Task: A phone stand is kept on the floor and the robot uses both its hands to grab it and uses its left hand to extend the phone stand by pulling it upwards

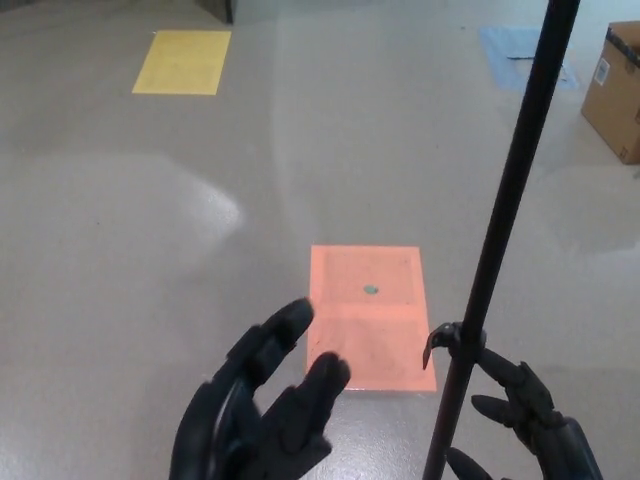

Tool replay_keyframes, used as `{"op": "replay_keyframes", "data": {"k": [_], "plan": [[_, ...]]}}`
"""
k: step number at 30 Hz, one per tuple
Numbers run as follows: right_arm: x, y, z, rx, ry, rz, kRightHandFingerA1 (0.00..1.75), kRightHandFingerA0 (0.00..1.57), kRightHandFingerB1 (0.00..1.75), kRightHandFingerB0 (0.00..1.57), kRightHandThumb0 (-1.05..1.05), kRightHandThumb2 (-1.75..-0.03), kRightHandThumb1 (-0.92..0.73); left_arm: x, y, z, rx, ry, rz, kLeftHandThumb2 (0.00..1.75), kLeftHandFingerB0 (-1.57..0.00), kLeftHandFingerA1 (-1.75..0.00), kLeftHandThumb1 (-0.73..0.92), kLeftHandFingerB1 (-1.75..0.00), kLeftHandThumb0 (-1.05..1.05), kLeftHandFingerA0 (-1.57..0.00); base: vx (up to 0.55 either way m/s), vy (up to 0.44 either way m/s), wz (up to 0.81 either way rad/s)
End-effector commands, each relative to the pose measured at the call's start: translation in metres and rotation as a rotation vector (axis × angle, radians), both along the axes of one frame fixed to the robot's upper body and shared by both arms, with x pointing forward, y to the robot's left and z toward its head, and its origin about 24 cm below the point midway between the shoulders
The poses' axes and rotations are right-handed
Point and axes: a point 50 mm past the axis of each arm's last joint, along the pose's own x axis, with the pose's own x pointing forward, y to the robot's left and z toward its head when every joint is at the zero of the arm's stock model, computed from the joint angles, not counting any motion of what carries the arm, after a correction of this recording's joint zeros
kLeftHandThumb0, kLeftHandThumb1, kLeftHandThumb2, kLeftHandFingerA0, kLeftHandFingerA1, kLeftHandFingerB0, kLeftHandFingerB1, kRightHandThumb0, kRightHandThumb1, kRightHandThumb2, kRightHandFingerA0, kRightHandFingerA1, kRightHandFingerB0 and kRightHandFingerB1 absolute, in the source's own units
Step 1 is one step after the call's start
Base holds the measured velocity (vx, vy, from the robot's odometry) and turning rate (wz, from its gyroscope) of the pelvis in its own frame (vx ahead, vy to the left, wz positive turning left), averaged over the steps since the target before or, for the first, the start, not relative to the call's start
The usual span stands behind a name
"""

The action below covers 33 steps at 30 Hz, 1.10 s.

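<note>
My left hand (262, 415) sits at the lower left of centre in the frame, palm side toward the camera, thumb and two thick fingers spread apart and holding nothing. The fingertips point up and to the right, toward the lower left corner of the orange floor patch (368, 315), which they partly overlap in the picture.

The phone stand (500, 230) runs as a thin black pole from the top right edge of the frame down to the bottom edge, leaning slightly so that its top is further right than its foot. A small black clamp or collar with a hooked lever (447, 340) sits on the pole low in the frame, just beside the right edge of the orange patch. The base of the stand is out of frame.

My right hand (530, 415) is at the lower right, just right of the pole and below the collar. Its fingers are apart and curve toward the pole; one fingertip appears to reach the collar (whether it actually touches I cannot tell). It is not closed round the pole.

Floor (150, 230) is glossy grey with a pale glare spot at middle left. A yellow patch (183, 61) lies at upper left, a blue patch (518, 45) at upper right behind the pole, and a cardboard box (618, 95) at the right edge. A small dark dot (371, 289) marks the upper half of the orange patch.
</note>
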Motion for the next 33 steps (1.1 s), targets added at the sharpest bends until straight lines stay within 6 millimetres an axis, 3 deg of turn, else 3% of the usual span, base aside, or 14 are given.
{"op": "replay_keyframes", "data": {"k": [1,3,4,6,7,9,17,19,27,28,29,31,32,33], "plan": [[-0.011,-0.032,-0.001,-0.027,0.043,-0.029,0.52,0.27,0.32,0.1,-0.92,-0.6,-0.65,-0.018,0.041,-0.012,0.135,-0.229,0.116,0.9,-0.04,-0.44,0.54,-0.35,-0.8,-0.21,0.0,0.0,0.0],[-0.02,-0.045,0.004,-0.007,0.028,-0.032,0.45,0.19,0.29,0.0,-0.99,-0.61,-0.69,-0.024,0.064,-0.019,0.339,-0.302,0.116,0.65,-0.08,-0.3,0.77,-0.24,-0.89,-0.21,0.0,0.0,0.0],[-0.027,-0.056,0.008,0.006,0.019,-0.034,0.51,0.13,0.11,0.08,-0.92,-0.97,-0.53,-0.031,0.081,-0.024,0.504,-0.357,0.091,1.01,-0.05,-0.42,0.64,-0.26,-0.93,-0.13,0.0,0.0,0.0],[-0.037,-0.066,0.012,0.005,0.01,-0.025,0.4,0.12,0.22,0.0,-1.02,-0.68,-0.67,-0.038,0.094,-0.03,0.618,-0.374,0.068,1.03,-0.03,-0.41,0.64,-0.27,-0.92,-0.1,0.0,0.0,0.0],[-0.043,-0.071,0.015,-0.004,-0.003,-0.019,0.38,0.11,0.0,0.0,-1.0,-1.01,-0.58,-0.043,0.102,-0.033,0.647,-0.374,0.069,1.02,-0.05,-0.4,0.62,-0.3,-0.91,-0.08,0.0,0.0,0.0],[-0.061,-0.08,0.024,-0.029,0.023,-0.007,0.06,0.13,0.07,0.0,-1.01,-1.04,-0.57,-0.057,0.121,-0.039,0.687,-0.351,0.093,1.01,-0.07,-0.32,0.63,-0.36,-0.93,-0.11,0.0,0.0,0.0],[-0.075,-0.087,0.031,-0.06,0.037,0.014,0.03,0.1,0.11,0.0,-0.98,-1.03,-0.54,-0.069,0.134,-0.046,0.726,-0.337,0.098,1.03,-0.07,-0.26,0.63,-0.36,-0.94,-0.11,0.0,0.0,0.0],[-0.118,-0.106,0.046,-0.198,0.003,0.006,0.0,0.0,0.0,0.0,-1.03,-0.91,-0.53,-0.126,0.159,-0.055,0.631,-0.182,0.209,1.05,-0.09,-0.2,0.66,-0.25,-0.93,-0.09,0.0,0.0,0.0],[-0.148,-0.105,0.037,-0.362,0.022,-0.014,0.02,0.0,0.11,0.0,-1.05,-1.02,-0.59,-0.15,0.159,-0.054,0.576,-0.156,0.26,0.91,-0.09,-0.37,0.62,-0.38,-0.88,-0.08,0.0,0.0,0.0],[-0.171,-0.1,0.025,-0.33,0.119,-0.02,0.0,0.0,0.0,0.0,-0.92,-0.73,-0.54,-0.156,0.155,-0.057,0.653,-0.147,0.237,0.99,0.0,-0.48,0.34,-0.49,-0.39,0.0,0.0,0.0,0.0],[-0.18,-0.099,0.019,-0.317,0.146,-0.023,0.02,0.0,0.08,0.0,-1.05,-0.94,-0.61,-0.158,0.153,-0.06,0.65,-0.138,0.237,0.63,-0.16,-0.29,0.75,-0.29,-0.85,-0.19,0.0,0.0,0.0],[-0.189,-0.099,0.011,-0.302,0.171,-0.026,0.02,0.0,0.08,0.0,-1.05,-0.94,-0.61,-0.16,0.152,-0.062,0.635,-0.128,0.241,0.63,-0.16,-0.29,0.75,-0.29,-0.85,-0.19,0.0,0.0,0.0],[-0.194,-0.097,0.008,-0.306,0.188,-0.021,0.1,0.0,0.14,0.0,-1.05,-0.98,-0.6,-0.159,0.151,-0.064,0.611,-0.126,0.244,0.97,0.0,-0.49,0.33,-0.47,-0.39,0.0,0.0,0.0,0.0],[-0.197,-0.096,0.007,-0.307,0.196,-0.018,0.1,0.0,0.14,0.0,-1.05,-0.98,-0.6,-0.159,0.151,-0.065,0.601,-0.126,0.245,0.97,0.0,-0.49,0.33,-0.47,-0.39,0.0,0.0,0.0,0.0]]}}
